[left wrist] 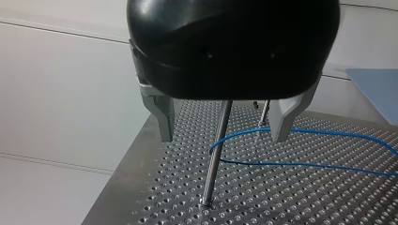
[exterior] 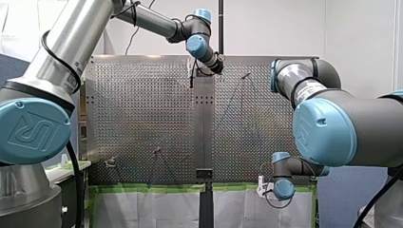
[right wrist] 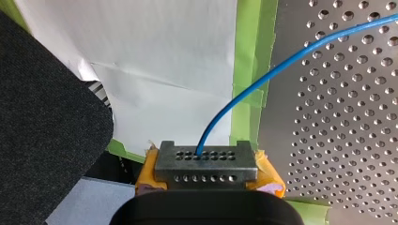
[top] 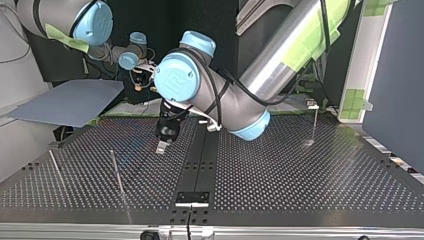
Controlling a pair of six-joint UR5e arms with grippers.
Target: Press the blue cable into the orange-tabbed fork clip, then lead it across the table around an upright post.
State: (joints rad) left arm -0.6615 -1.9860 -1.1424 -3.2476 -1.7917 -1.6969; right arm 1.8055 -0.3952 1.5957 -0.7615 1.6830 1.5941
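In the left wrist view my left gripper [left wrist: 223, 133] is open, its metal fingers [left wrist: 162, 117] on either side of a thin upright post [left wrist: 215, 159]. The blue cable [left wrist: 300, 164] lies on the perforated table and loops around that post, below the fingers and untouched by them. In the right wrist view my right gripper [right wrist: 206, 180], with yellow pads, is shut on the blue cable [right wrist: 281, 63], which rises from between its perforated metal fingertips [right wrist: 206, 161]. In the front view my left gripper [exterior: 192, 71] is at the table's far middle and my right gripper [exterior: 261, 186] at its near right edge.
More thin posts [top: 117, 172] [top: 56, 170] [top: 315, 125] stand on the table [top: 300, 190]. A small clip-like fitting [exterior: 110, 162] sits near the front view's near left. Green tape [right wrist: 248, 70] and white paper edge the table beside my right gripper. A black centre strip [top: 200, 160] divides the plate.
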